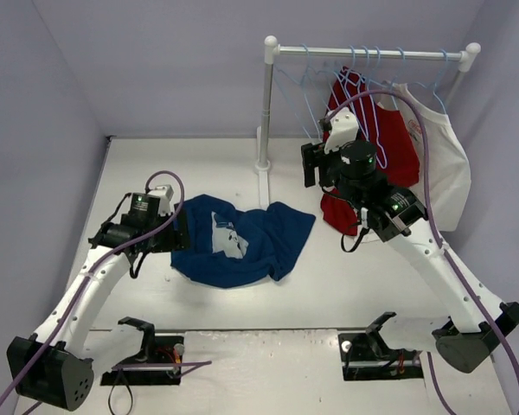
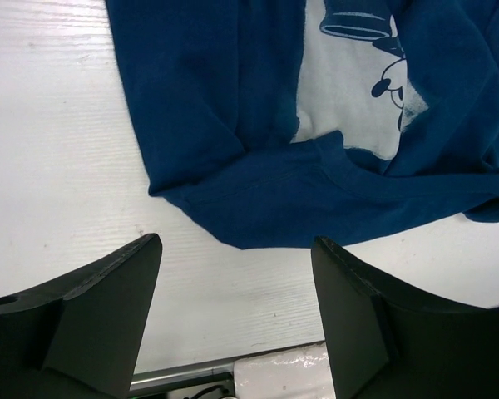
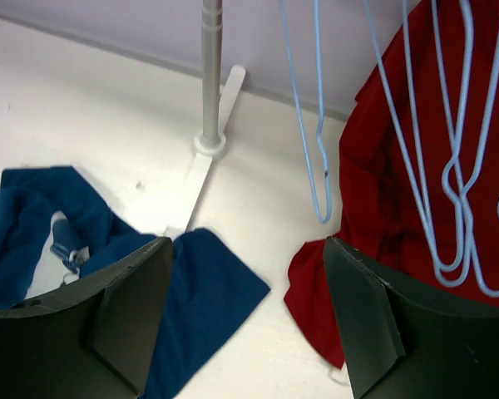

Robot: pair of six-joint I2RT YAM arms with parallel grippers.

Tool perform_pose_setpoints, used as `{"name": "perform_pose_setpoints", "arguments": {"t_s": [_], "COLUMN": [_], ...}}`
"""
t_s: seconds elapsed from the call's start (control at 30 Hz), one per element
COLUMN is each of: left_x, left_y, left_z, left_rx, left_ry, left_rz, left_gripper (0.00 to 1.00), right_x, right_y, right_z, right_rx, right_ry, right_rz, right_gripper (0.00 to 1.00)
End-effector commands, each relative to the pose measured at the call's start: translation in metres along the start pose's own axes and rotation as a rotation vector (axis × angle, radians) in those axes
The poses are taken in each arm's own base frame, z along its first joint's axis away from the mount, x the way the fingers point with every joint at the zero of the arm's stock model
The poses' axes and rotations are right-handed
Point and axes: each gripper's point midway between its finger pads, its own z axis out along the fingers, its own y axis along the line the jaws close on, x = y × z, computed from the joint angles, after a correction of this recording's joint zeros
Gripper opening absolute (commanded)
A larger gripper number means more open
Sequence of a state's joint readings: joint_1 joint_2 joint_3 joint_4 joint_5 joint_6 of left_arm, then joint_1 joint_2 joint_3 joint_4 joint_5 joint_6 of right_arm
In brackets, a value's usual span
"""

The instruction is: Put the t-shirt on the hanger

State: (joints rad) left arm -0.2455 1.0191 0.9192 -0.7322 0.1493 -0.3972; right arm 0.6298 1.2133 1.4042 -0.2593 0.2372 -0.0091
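The navy t-shirt lies crumpled on the white table, a pale printed patch showing in its folds. My left gripper hovers at the shirt's left edge. Its jaws are open, with nothing between them, just short of the cloth. My right gripper is raised between the shirt and the rack, open and holding nothing. The t-shirt's right corner lies below it. Light-blue wire hangers hang from the rail; the nearest hanger dangles ahead of the right fingers.
A white rack with an upright pole and a foot on the table stands at the back. A red shirt and a white shirt hang on it at the right. Lilac walls close in the table on three sides.
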Motion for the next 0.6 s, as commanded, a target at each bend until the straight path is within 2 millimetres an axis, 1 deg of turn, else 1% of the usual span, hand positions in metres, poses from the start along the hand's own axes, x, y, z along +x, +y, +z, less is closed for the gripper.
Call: {"name": "perform_pose_setpoints", "arguments": {"t_s": [0.0, 0.03, 0.07, 0.1, 0.17, 0.2, 0.23, 0.33, 0.4, 0.47, 0.57], "left_x": [-0.024, -0.024, -0.027, -0.028, -0.035, -0.037, -0.037, -0.035, -0.025, -0.017, 0.000], "left_y": [-0.023, -0.029, -0.034, -0.034, -0.048, -0.054, -0.057, -0.065, -0.071, -0.074, -0.077], "left_z": [0.010, 0.011, 0.014, 0.014, 0.020, 0.022, 0.026, 0.039, 0.054, 0.067, 0.092], "left_rx": [0.107, 0.126, 0.135, 0.130, 0.144, 0.150, 0.149, 0.151, 0.140, 0.128, 0.090], "left_ry": [-0.065, -0.063, -0.059, -0.061, -0.041, -0.034, -0.024, 0.016, 0.072, 0.116, 0.202], "left_rz": [0.008, 0.026, 0.048, 0.052, 0.148, 0.183, 0.205, 0.283, 0.317, 0.340, 0.382], "left_gripper": [0.68, 0.68, 0.68, 0.68, 0.68, 0.68, 0.68, 0.65, 0.62, 0.60, 0.55], "right_x": [-0.020, -0.018, -0.007, -0.004, 0.034, 0.051, 0.062, 0.101, 0.129, 0.144, 0.163], "right_y": [0.009, 0.014, 0.024, 0.027, 0.047, 0.054, 0.062, 0.070, 0.073, 0.076, 0.075], "right_z": [0.007, 0.007, 0.009, 0.010, 0.016, 0.016, 0.015, 0.011, 0.008, 0.004, -0.005], "right_rx": [-0.056, -0.081, -0.136, -0.151, -0.244, -0.274, -0.317, -0.356, -0.371, -0.382, -0.391], "right_ry": [-0.037, -0.032, -0.008, -0.001, 0.084, 0.121, 0.146, 0.227, 0.285, 0.311, 0.334], "right_rz": [-0.011, -0.012, -0.017, -0.017, -0.030, -0.036, -0.035, -0.031, -0.037, -0.043, -0.049], "right_gripper": [0.70, 0.70, 0.69, 0.69, 0.66, 0.65, 0.65, 0.64, 0.63, 0.63, 0.63]}}
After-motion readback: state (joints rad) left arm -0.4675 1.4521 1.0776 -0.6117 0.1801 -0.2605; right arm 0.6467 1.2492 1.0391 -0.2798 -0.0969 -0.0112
